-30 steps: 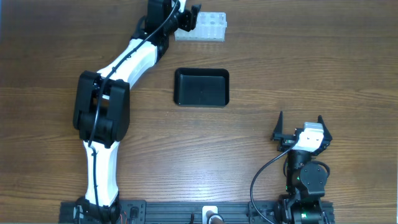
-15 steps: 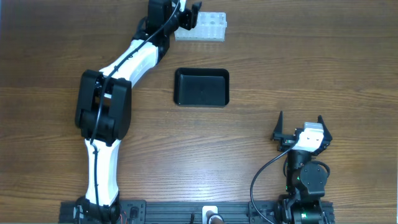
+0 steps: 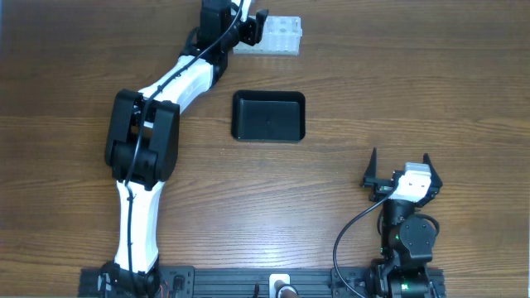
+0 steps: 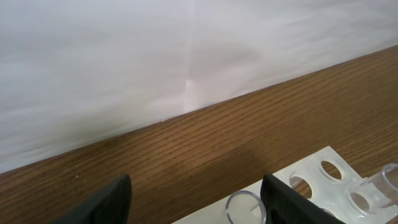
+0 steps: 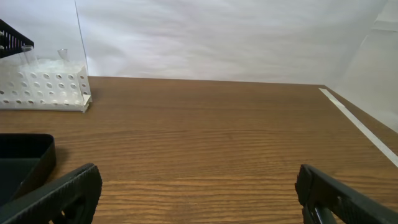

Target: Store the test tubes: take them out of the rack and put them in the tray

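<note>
A white test tube rack stands at the table's far edge, and the black tray lies a little nearer, with nothing in it. My left gripper hangs over the rack's left end. In the left wrist view it is open, with the clear rim of a test tube between its fingers. A second tube stands further along the rack. My right gripper is open and holds nothing, near the front right of the table. Its wrist view shows the rack far off and the tray closer, at the left.
A white wall rises just behind the rack. The wooden table stretches bare to the right of the tray and between tray and right arm. A pale strip marks the table's right side.
The left arm's elbow has shifted slightly up and right, with its gripper staying over the rack's left end. The right arm has not moved.
</note>
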`<state>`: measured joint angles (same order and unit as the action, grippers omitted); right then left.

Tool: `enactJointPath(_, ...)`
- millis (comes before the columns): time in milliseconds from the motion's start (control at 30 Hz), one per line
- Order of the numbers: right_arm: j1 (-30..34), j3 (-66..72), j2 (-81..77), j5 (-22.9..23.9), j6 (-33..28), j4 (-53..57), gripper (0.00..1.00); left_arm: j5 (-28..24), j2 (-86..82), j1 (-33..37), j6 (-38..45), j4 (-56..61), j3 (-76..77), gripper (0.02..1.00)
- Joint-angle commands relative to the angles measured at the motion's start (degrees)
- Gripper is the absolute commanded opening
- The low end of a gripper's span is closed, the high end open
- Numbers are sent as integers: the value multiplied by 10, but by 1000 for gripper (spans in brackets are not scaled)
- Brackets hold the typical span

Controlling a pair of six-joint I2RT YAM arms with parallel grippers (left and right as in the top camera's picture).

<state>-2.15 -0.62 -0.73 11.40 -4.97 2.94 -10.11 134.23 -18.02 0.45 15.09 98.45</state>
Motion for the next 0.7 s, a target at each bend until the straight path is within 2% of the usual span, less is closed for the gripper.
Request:
enactJointPath(33, 4, 3, 5, 7, -3, 1, 991, -3, 8, -3, 9, 6, -2, 643)
enactJointPath(700, 4, 3, 5, 7, -3, 1, 991, -3, 8, -10, 9, 8, -2, 419)
